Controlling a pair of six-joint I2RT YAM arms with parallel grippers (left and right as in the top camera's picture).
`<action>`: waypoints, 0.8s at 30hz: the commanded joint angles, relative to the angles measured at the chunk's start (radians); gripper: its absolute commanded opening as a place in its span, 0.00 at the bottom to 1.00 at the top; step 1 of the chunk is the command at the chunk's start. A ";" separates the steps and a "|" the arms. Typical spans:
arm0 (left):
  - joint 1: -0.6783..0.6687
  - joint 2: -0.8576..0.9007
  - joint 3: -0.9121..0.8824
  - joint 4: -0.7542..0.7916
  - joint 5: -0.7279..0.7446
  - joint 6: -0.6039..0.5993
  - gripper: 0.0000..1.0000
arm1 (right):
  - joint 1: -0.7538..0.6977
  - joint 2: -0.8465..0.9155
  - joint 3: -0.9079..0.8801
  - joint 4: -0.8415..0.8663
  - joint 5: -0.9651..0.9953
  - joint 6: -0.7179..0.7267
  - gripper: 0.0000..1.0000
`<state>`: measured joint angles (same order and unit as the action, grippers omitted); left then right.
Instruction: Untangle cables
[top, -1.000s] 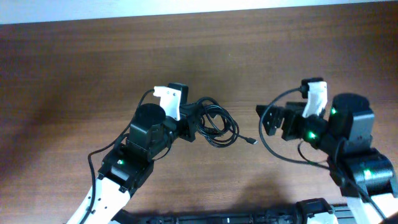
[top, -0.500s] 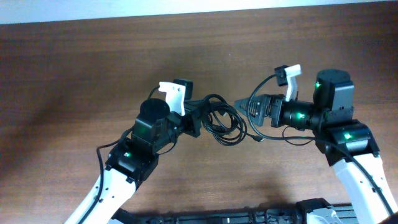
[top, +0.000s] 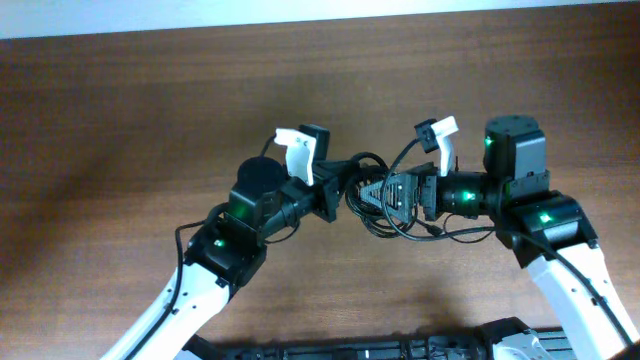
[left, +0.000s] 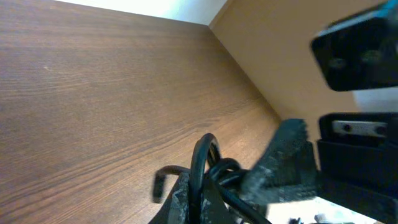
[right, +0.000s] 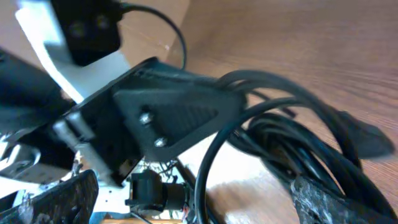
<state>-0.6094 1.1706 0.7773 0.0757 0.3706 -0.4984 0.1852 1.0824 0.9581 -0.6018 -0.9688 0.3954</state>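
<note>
**cables (top: 366, 205) pinched by the left end effector (top: 345, 190), right end effector (top: 375, 192) spread wide around them**

the cables are found near the middle of the counter (top: 150, 110), bunched into dark loops between the two end effectors, which are pointed at each other almost tip to tip. the bundle is pinched by the left end effector, whose jaws are closed narrow on it. in the left wrist view a loop of the cables (left: 204, 155) is seen rising from between its fingers, with bare wood behind it. the right end effector is held wide apart and nothing is gripped by it. in the right wrist view its two fingers (right: 59, 196) are seen far apart at the bottom corners, with several strands of the cables (right: 292, 134) running between them and a black finger of the left end effector reaching in among them. whether the strands are touched by the right fingers cannot be told. further loops are spread toward the near side, beneath the right end effector. whether the bundle is lifted clear of the counter cannot be told, and the crossings inside it cannot be made out
</note>
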 joint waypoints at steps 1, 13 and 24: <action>-0.034 -0.002 0.023 0.025 0.034 -0.013 0.00 | 0.005 0.032 0.014 -0.014 0.007 0.031 0.99; -0.057 -0.002 0.023 0.074 -0.043 -0.013 0.00 | 0.005 0.041 0.014 -0.067 -0.105 -0.110 0.69; -0.042 -0.002 0.023 0.192 0.040 0.011 0.00 | 0.005 0.041 0.014 -0.199 -0.105 -0.313 0.71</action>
<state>-0.6579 1.1717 0.7773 0.2264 0.3496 -0.4934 0.1848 1.1213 0.9592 -0.7971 -1.0580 0.1520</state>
